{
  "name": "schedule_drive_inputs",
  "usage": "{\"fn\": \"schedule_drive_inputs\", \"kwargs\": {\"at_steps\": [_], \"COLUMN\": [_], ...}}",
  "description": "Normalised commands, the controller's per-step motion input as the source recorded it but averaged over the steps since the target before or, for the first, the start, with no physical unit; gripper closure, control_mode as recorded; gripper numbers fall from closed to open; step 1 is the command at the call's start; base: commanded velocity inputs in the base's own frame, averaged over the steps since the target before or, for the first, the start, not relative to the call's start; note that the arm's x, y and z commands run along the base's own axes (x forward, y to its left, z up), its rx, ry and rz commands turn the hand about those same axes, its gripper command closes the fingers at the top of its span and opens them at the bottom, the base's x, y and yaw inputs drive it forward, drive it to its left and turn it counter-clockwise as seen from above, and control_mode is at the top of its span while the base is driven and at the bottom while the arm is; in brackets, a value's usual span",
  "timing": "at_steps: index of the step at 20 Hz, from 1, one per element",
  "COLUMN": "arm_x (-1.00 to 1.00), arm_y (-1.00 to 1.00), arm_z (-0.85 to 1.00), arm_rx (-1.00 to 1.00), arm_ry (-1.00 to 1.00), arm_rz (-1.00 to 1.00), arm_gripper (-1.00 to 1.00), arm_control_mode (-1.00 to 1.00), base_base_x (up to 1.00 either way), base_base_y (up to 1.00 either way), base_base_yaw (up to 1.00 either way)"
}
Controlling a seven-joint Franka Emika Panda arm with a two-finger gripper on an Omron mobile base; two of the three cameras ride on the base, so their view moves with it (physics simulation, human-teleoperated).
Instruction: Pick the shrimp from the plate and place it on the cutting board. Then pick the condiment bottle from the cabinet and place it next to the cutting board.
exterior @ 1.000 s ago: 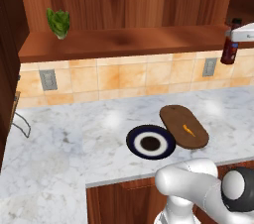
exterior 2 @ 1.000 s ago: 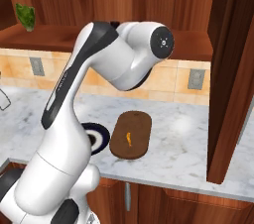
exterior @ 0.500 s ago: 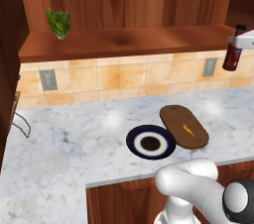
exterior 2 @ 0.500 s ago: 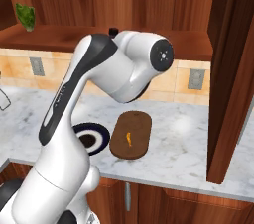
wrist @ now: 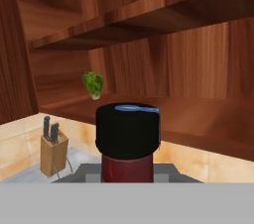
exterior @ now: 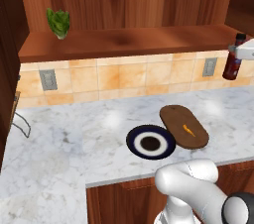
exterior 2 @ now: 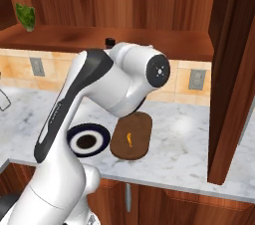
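The condiment bottle (exterior: 232, 64), dark red with a black cap, hangs at the far right just in front of the cabinet shelf (exterior: 124, 42), above the counter. My gripper (exterior: 237, 50) is shut on its neck. In the hand view its black cap (wrist: 128, 129) sits close in front of the camera. Its cap (exterior 2: 109, 42) also peeks over my arm in the right base view. The orange shrimp (exterior: 188, 129) (exterior 2: 129, 139) lies on the oval cutting board (exterior: 176, 116) (exterior 2: 142, 124). Left of the board, the navy-rimmed plate (exterior: 134, 136) (exterior 2: 74, 137) touches its edge.
A leafy green vegetable (exterior: 58, 22) (wrist: 93, 84) stands at the shelf's left end. A knife block (wrist: 52, 151) sits on the counter at the left. A tall wooden cabinet side (exterior 2: 231, 69) rises at the right. Wall outlets (exterior: 48, 79) sit in the tiled backsplash.
The gripper and the bottle have come down and slightly outward from the shelf. The arm's elbow has moved down in the right base view. Shrimp, board and plate have not moved.
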Motion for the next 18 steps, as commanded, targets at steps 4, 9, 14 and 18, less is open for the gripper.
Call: {"fn": "schedule_drive_inputs", "kwargs": {"at_steps": [4,9,14,18], "arm_x": [-0.22,-0.15,-0.02,0.0], "arm_y": [0.14,0.09,0.06,0.07], "arm_z": [-0.16,-0.19,-0.28,-0.33], "arm_rx": [0.0,0.0,0.0,0.0], "arm_ry": [0.0,0.0,0.0,0.0], "arm_rz": [0.0,0.0,0.0,0.0], "arm_gripper": [1.0,1.0,1.0,1.0], "arm_control_mode": [-1.0,-1.0,-1.0,-1.0], "base_base_x": [0.0,0.0,0.0,0.0], "base_base_y": [0.0,0.0,0.0,0.0], "base_base_yaw": [0.0,0.0,0.0,0.0]}}
